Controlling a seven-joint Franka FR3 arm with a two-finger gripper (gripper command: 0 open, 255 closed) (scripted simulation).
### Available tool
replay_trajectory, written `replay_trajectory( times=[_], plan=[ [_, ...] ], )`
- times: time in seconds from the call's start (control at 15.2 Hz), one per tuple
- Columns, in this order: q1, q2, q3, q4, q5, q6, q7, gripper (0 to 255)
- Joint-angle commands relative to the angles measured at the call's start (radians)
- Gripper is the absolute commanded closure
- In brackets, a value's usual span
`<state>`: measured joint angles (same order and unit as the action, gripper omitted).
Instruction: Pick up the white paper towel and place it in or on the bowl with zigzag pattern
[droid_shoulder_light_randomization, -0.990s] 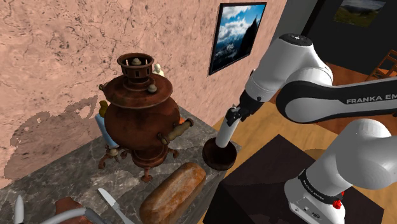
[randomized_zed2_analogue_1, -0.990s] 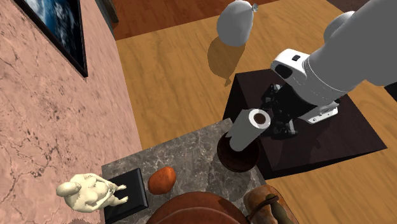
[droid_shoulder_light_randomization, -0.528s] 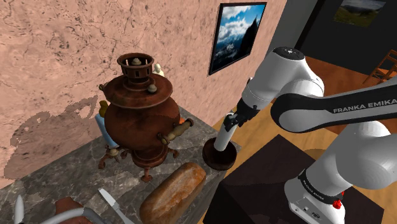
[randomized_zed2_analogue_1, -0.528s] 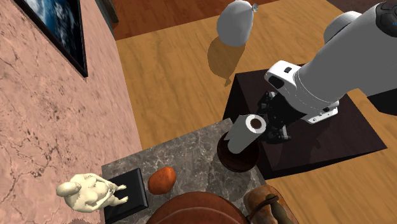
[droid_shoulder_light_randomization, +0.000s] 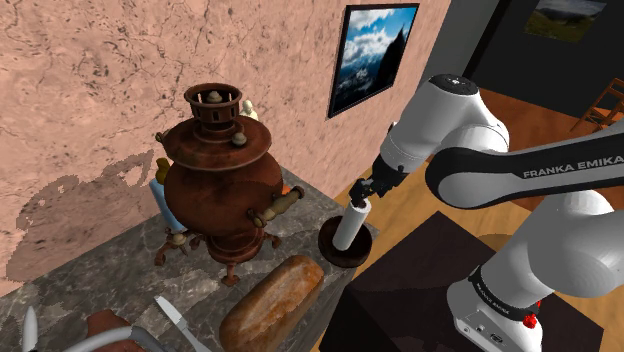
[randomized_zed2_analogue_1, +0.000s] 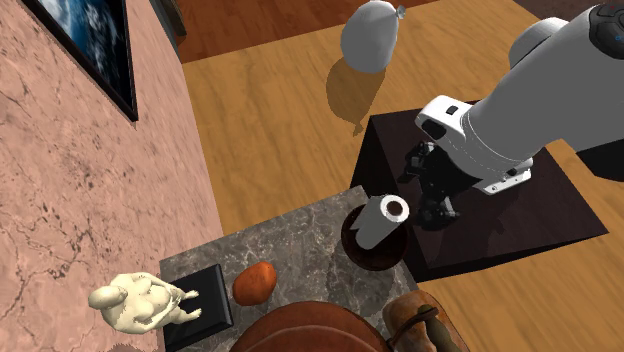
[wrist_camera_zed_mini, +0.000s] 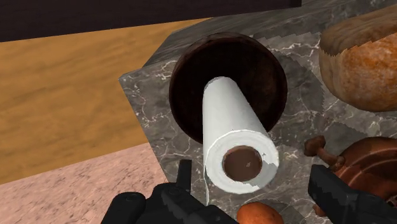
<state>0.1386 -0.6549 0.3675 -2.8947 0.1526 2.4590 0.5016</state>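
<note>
Most of this one looks done, as far as we can tell. We see the white paper towel roll (droid_shoulder_light_randomization: 352, 224) standing on end inside the dark brown bowl (droid_shoulder_light_randomization: 328, 250). The bowl sits right at the corner of the grey marble counter (droid_shoulder_light_randomization: 110, 268), near the loaf of bread (droid_shoulder_light_randomization: 272, 300) and the big brown samovar (droid_shoulder_light_randomization: 222, 185). No zigzag shows on the bowl from any angle we've got, but it's the bowl by the arm, so we're going with it.

In the wrist view the roll's lower end is down in the bowl's hollow and it leans a bit toward the camera. The tool (wrist_camera_zed_mini: 251, 170) is spread wide. Its black fingers (wrist_camera_zed_mini: 333, 191) sit either side of the roll's top end with a clear gap on both sides, so nothing is gripped. In the shoulder view the tool hangs just above the roll's top.

What's left, we'd say, is only lifting the arm away without bumping the roll, since a tall roll on a curved bowl floor could tip.
</note>
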Motion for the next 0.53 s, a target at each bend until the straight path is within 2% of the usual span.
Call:
replay_trajectory(
  times=[0.0,0.2,0.46],
  plan=[
    [0.000,0.000,0.000,0.000,0.000,0.000,0.000,0],
    [0.000,0.000,0.000,0.000,0.000,0.000,0.000,0],
    [0.022,-0.128,-0.031,0.057,0.000,-0.185,-0.007,0]
  ],
)
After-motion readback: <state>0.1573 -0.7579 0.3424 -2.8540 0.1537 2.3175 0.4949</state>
